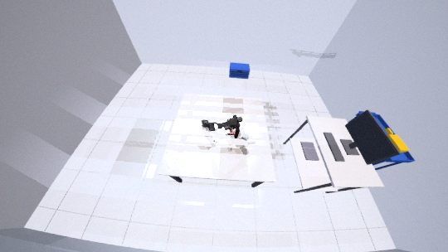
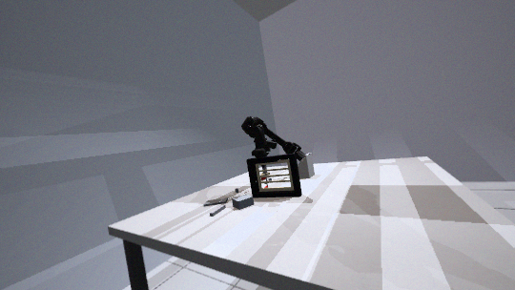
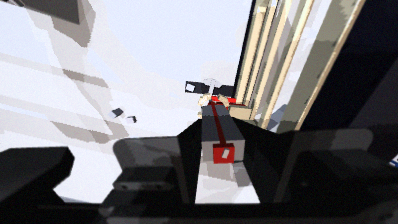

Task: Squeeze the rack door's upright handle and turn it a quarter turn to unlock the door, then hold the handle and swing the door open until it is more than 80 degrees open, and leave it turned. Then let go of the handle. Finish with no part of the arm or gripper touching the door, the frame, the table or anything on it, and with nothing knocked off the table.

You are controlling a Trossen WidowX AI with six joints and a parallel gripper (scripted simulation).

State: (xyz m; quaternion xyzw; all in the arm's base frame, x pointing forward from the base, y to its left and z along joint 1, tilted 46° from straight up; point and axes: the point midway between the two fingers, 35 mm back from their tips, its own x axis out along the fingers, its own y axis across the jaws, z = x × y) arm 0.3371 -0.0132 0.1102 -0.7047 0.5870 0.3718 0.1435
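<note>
Top view: rack [image 1: 237,132] too small for its parts to be told, partly covered by the arm [image 1: 221,124]; exterior view: table [image 2: 229,258] cut off at the lower edge, 1 leg [image 2: 136,267] likewise; wrist view: dark panel [image 3: 357,85] cropped at right.

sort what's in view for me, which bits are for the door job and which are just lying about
For the job:
- red-striped handle
- black-framed rack

Just about:
- dark grey block
- thin grey bar
- blue cabinet
- monitor
- keyboard
- yellow box
</note>
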